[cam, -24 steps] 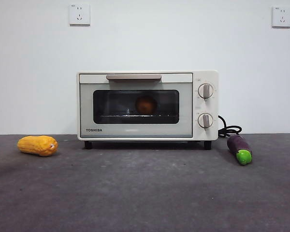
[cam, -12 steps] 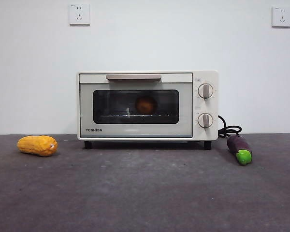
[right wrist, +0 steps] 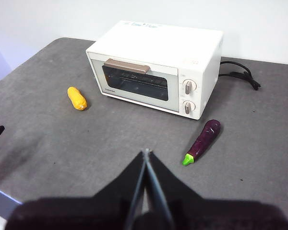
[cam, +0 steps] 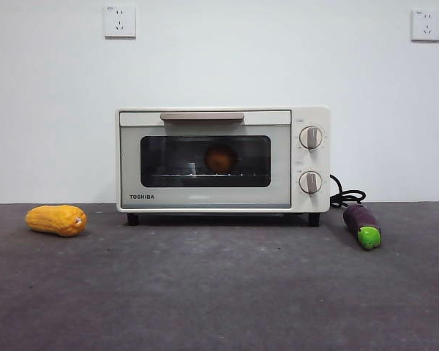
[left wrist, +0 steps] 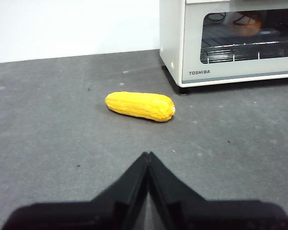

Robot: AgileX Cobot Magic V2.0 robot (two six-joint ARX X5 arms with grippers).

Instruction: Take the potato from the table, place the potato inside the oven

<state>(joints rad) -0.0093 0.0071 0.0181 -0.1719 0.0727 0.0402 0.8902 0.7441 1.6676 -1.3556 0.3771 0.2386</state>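
Note:
The cream-white oven (cam: 223, 159) stands at the back of the dark grey table (cam: 219, 292) with its glass door shut. Behind the glass the orange-brown potato (cam: 221, 159) rests on the rack, also showing in the left wrist view as an orange shape, the potato (left wrist: 245, 26). My left gripper (left wrist: 148, 155) is shut and empty, low over the table short of the corn. High above the table hangs my right gripper (right wrist: 146, 153), shut and empty, looking down on the oven (right wrist: 158, 67). Neither gripper appears in the front view.
A yellow corn cob (cam: 56, 219) lies left of the oven, close ahead of the left gripper (left wrist: 140, 106). A purple eggplant (cam: 363, 225) with a green tip lies right of the oven, beside the black cord (cam: 345, 196). Two wall sockets sit above.

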